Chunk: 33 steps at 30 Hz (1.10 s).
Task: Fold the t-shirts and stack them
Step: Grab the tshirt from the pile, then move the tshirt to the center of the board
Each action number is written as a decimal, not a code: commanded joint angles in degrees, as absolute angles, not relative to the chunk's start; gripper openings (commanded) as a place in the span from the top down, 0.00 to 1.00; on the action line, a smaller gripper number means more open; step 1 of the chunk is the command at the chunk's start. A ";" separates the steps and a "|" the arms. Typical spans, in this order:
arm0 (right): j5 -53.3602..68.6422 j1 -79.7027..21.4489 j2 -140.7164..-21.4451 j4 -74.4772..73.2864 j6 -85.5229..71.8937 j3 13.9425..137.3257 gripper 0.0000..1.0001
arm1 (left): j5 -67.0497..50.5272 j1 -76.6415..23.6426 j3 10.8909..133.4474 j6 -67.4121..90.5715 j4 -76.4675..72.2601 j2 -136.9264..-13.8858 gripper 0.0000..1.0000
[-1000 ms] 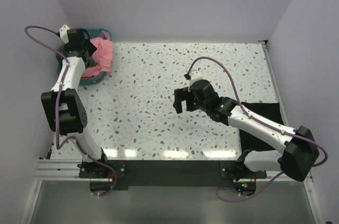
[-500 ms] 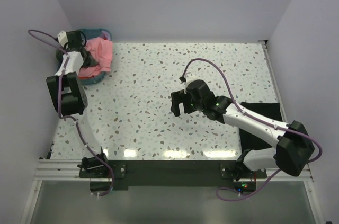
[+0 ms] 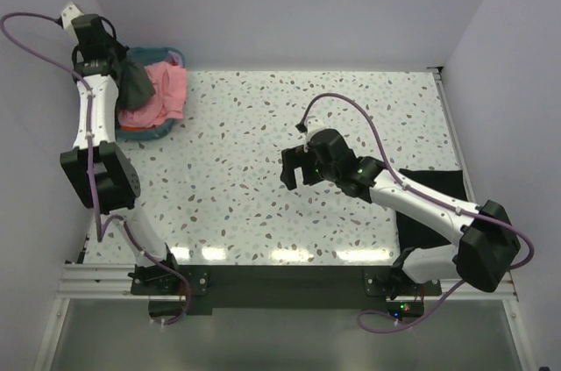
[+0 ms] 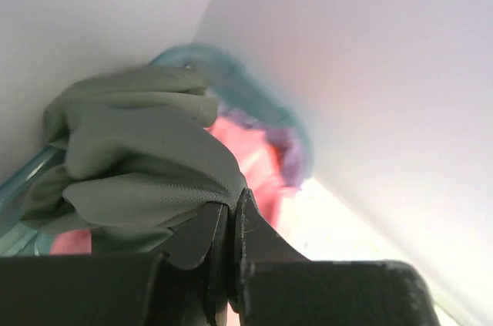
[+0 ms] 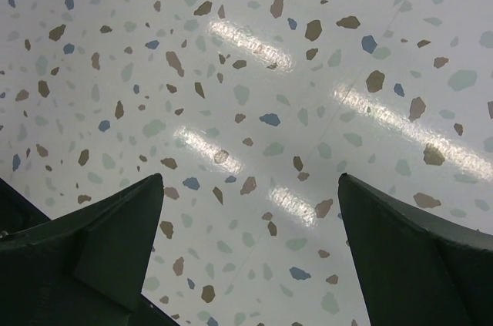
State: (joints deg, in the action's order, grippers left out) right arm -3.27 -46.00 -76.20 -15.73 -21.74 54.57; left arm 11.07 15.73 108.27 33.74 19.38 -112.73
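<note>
Looking down, we see a white speckled table boxed in by pale lilac walls on three sides, with bright glare along its near edge. We find the left gripper high in the far left corner, its jaws pinched together on a fold of the olive-grey t-shirt, which hangs bunched just in front of the fingertips. Below that gripper sits a teal basket, close against the side wall, holding the salmon-pink t-shirt. We see the right gripper hovering over the middle of the table, its jaws spread wide with only flecks of brown, blue and grey showing between them. Behind that gripper, partly under its arm near the right wall, a black t-shirt lies on the table.
</note>
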 commanded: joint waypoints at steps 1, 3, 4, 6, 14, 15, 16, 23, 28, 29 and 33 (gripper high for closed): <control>-3.52 -45.88 -75.50 -14.59 -20.83 57.92 0.01 | 4.49 14.69 112.23 31.99 13.54 -100.23 1.00; -4.04 -45.97 -75.24 -15.03 -20.83 58.80 0.01 | 3.52 13.19 112.32 31.21 12.57 -97.14 1.00; -4.13 -45.97 -74.89 -15.20 -20.83 59.06 0.01 | 3.78 11.01 112.59 30.16 12.31 -94.33 1.00; -4.57 -45.97 -74.36 -15.38 -20.74 59.85 0.01 | 4.57 8.36 114.07 28.92 12.39 -91.86 1.00; -8.96 -45.97 -68.91 -17.05 -20.57 61.08 0.01 | 3.95 -5.79 111.19 28.30 11.43 -81.04 1.00; -9.57 -45.97 -67.34 -17.31 -20.48 60.91 0.01 | 4.04 -7.45 109.53 28.39 11.25 -80.17 1.00; -11.23 -45.97 -66.54 -17.31 -20.48 60.73 0.01 | 3.52 -7.82 108.47 29.08 11.16 -80.24 1.00; -21.25 -45.88 -65.30 -19.07 -21.01 59.67 0.01 | -11.66 -8.96 103.44 33.31 12.21 -93.05 0.61; -20.84 -45.88 -71.43 -19.60 -21.18 60.38 0.01 | -16.35 -9.32 97.76 35.85 13.37 -100.20 0.34; -19.96 -45.88 -72.50 -19.43 -21.27 60.55 0.01 | -15.39 -9.49 92.77 36.12 12.75 -99.06 0.34; -15.13 -45.88 -78.30 -16.45 -21.01 61.08 0.01 | -5.22 -11.07 79.48 39.10 12.30 -90.47 0.35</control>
State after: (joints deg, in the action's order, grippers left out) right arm -17.26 -45.84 -75.88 -18.85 -21.41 58.61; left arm -10.26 -9.69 83.88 35.77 15.51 -102.30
